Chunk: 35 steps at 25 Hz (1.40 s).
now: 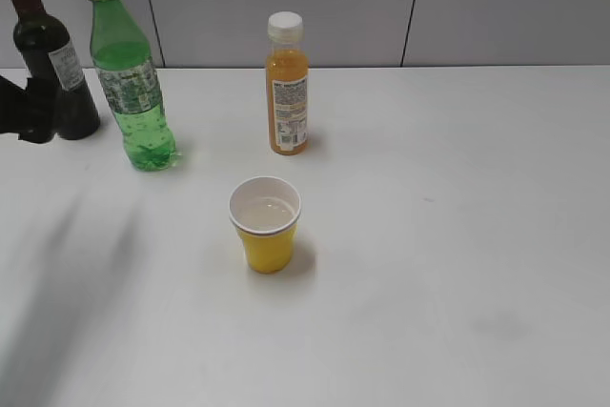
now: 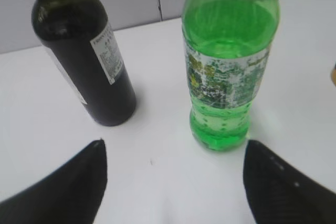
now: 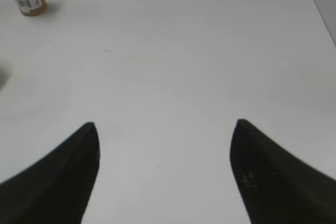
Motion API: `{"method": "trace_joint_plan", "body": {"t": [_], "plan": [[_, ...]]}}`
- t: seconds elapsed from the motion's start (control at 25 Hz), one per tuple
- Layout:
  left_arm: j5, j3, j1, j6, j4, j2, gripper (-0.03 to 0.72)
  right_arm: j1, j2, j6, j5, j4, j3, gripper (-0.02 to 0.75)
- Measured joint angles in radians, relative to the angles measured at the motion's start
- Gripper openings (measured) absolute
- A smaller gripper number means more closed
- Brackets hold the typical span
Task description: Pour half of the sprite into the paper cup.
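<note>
Green transparent sprite point(image 1: 131, 83), uncapped, white-green label, upright on table point(image 1: 457, 235)

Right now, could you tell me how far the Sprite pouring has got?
The cup already holds some clear liquid, and the Sprite stands upright, capless, on the table. The left hand is open just short of the bottle, gripping nothing. Whether half is poured, I cannot tell. The right hand is open over bare table.
</note>
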Motion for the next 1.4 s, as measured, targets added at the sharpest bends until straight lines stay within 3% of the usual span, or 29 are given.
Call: {"method": "trace_joint_plan", "body": {"t": [0.12,0.32,0.56,0.68,0.92,1.2,1.4], "plan": [[0.181,-0.081,0.038,0.003,0.031,-0.019,0.605,0.000,0.000,0.000,0.000,0.000,0.000,0.583],[0.402,-0.186,0.052,-0.014,0.172,-0.067,0.593,0.000,0.000,0.000,0.000,0.000,0.000,0.583],[0.689,-0.299,0.052,-0.323,0.535,-0.130,0.591,0.000,0.000,0.000,0.000,0.000,0.000,0.583],[0.795,-0.309,0.052,-0.426,0.632,-0.187,0.591,0.000,0.000,0.000,0.000,0.000,0.000,0.583],[0.896,-0.284,0.058,-0.456,0.648,-0.339,0.590,0.000,0.000,0.000,0.000,0.000,0.000,0.583],[0.914,-0.120,0.151,-0.458,0.582,-0.526,0.590,0.000,0.000,0.000,0.000,0.000,0.000,0.583],[0.956,-0.040,0.161,-0.458,0.524,-0.697,0.590,0.000,0.000,0.000,0.000,0.000,0.000,0.583]]}}
